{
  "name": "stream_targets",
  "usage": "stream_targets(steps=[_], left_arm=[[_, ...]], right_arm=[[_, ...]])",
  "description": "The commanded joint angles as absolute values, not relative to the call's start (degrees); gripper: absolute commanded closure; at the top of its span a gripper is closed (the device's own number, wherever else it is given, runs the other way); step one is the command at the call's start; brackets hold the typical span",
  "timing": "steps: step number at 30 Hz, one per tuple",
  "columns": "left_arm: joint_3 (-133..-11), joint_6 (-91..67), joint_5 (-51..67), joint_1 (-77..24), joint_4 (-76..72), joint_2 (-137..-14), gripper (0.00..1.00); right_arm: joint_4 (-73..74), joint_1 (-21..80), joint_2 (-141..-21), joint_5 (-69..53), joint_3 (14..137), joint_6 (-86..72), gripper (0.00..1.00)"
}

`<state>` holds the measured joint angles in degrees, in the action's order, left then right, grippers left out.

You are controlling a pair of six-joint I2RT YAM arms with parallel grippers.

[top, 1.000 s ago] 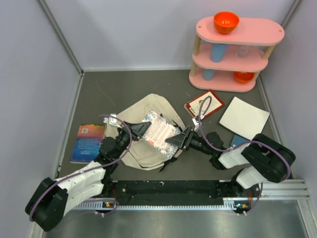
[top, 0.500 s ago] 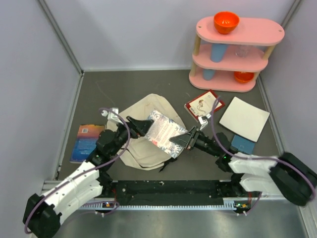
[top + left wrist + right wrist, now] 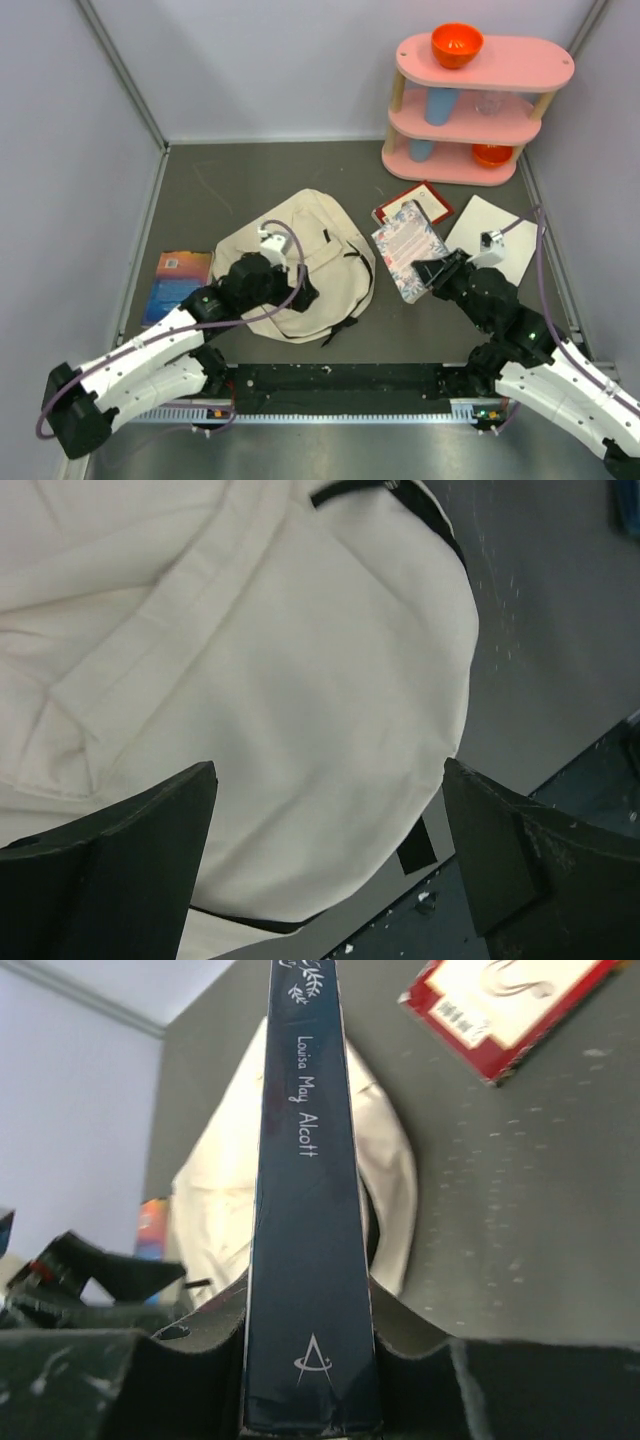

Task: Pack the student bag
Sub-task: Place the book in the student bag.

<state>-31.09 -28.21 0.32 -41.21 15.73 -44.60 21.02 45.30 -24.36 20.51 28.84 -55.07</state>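
None of the loose items appears to be packed: the large soft cream canvas backpack lies flat and shut-looking directly beneath the left pincer, whose jaws stand fully released and grasp nothing. To that bag's right, the right pincer is clenched on a floral-covered paperback held apart from the bag. A blue softcover book far to the left pincer's left, and a red-bordered book and white square sheet just beyond the right pincer, are judged left to pack. The surface is a scuffed dark grey tabletop enclosed by pale lilac walls, with a pink three-tier shelf well beyond the right pincer.
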Motion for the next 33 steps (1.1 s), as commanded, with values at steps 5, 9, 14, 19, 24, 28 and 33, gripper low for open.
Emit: stream_targets(steps=[5, 9, 14, 19, 24, 28, 33], left_arm=[[-45.1, -14.9, -5.3, -56.2, 20.8, -61.8, 0.02], [-48.6, -12.2, -0.3, -57.0, 19.3, -69.1, 0.02], [-52.8, -9.1, 2.0, -57.1, 20.4, -76.7, 0.09], [-55.9, -7.2, 4.0, -57.1, 23.6, -83.5, 0.18], [-55.4, -7.7, 8.0, -57.1, 22.0, -84.8, 0.23], [-54.7, -9.3, 8.3, -57.1, 20.9, -85.1, 0.27], [-55.3, -9.8, 6.9, -57.1, 21.5, -87.1, 0.33]], right_arm=[[32.1, 44.7, -24.8, 34.9, 38.8, -51.2, 0.93], [32.2, 44.1, -28.9, 34.5, 40.9, -51.2, 0.92], [31.6, 40.5, -33.7, 32.4, 43.3, -51.1, 0.91], [28.2, 34.5, -36.9, 25.9, 43.2, -50.8, 0.91], [25.3, 33.2, -38.8, 22.5, 42.7, -50.5, 0.91], [24.1, 33.2, -40.0, 21.0, 42.4, -50.8, 0.91], [23.5, 33.0, -41.2, 20.2, 42.5, -51.1, 0.91]])
